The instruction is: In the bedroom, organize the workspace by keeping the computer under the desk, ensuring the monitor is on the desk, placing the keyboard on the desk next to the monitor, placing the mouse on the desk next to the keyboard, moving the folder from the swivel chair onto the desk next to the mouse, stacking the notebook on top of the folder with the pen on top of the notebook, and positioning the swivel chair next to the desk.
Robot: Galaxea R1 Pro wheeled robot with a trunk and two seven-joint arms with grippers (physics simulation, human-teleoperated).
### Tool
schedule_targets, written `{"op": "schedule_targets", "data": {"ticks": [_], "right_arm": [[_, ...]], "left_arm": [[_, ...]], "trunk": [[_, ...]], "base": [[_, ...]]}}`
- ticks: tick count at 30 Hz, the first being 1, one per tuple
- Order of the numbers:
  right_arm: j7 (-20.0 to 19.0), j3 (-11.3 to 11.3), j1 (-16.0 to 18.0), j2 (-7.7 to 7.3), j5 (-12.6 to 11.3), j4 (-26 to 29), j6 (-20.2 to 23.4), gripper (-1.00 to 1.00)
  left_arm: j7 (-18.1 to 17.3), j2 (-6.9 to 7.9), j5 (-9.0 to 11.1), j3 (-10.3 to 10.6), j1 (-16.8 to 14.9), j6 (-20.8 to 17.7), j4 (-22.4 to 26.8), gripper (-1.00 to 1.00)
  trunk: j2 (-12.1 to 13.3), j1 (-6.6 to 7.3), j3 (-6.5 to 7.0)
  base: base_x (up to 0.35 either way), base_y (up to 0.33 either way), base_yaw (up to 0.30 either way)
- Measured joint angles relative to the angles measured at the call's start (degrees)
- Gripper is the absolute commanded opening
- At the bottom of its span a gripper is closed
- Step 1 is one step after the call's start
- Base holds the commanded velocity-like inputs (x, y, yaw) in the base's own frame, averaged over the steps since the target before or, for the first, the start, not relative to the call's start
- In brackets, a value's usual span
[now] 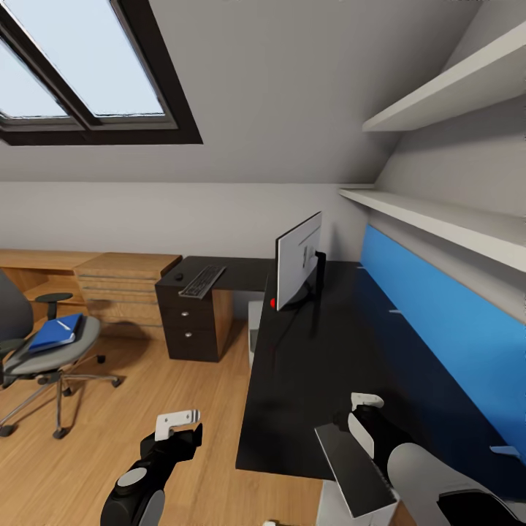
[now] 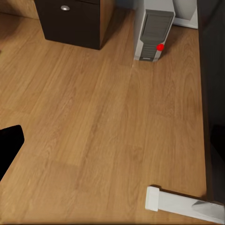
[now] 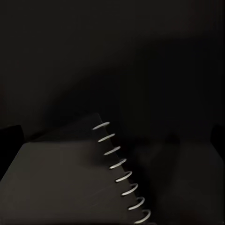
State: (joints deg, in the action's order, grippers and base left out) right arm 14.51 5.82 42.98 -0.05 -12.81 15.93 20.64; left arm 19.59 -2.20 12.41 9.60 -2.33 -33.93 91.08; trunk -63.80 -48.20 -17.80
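My right gripper [image 1: 358, 409] hovers over the near end of the black desk [image 1: 329, 343], open at the dark spiral-bound notebook [image 1: 356, 467] [image 3: 61, 183], which tilts back past the desk's front edge. My left gripper [image 1: 181, 427] is open above the wood floor. The monitor [image 1: 299, 259] stands on the desk. Keyboard [image 1: 202, 280] and mouse [image 1: 178, 277] lie on the far wing. The swivel chair [image 1: 44, 351] stands at the left, apart from the desk, with the blue folder [image 1: 55, 334] and a thin white pen [image 1: 64, 324] on its seat. The computer [image 2: 152, 33] stands under the desk.
A black drawer unit [image 1: 191, 321] [image 2: 70, 21] supports the desk's far wing, beside a light wood cabinet [image 1: 120, 288]. A blue back panel [image 1: 438, 321] and white shelves [image 1: 438, 212] line the right wall. A white desk leg [image 2: 180, 204] stands at the desk's near end. Open floor [image 1: 161, 380] lies between chair and desk.
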Motion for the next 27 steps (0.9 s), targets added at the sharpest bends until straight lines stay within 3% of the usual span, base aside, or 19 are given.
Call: {"op": "schedule_targets", "data": {"ticks": [17,27], "right_arm": [[-0.07,-0.01,-0.03,-0.06,-0.15,0.51,-0.58,1.00],[0.01,-0.09,-0.03,-0.09,-0.20,1.07,-5.35,1.00]], "left_arm": [[0.00,0.00,0.00,0.00,0.00,0.00,-0.01,1.00],[0.00,0.00,0.00,0.00,0.00,-0.03,-0.01,1.00]], "trunk": [[0.00,0.01,-0.01],[0.00,0.01,-0.01]], "base": [[-0.058,0.000,0.000],[0.000,0.000,0.000]]}}
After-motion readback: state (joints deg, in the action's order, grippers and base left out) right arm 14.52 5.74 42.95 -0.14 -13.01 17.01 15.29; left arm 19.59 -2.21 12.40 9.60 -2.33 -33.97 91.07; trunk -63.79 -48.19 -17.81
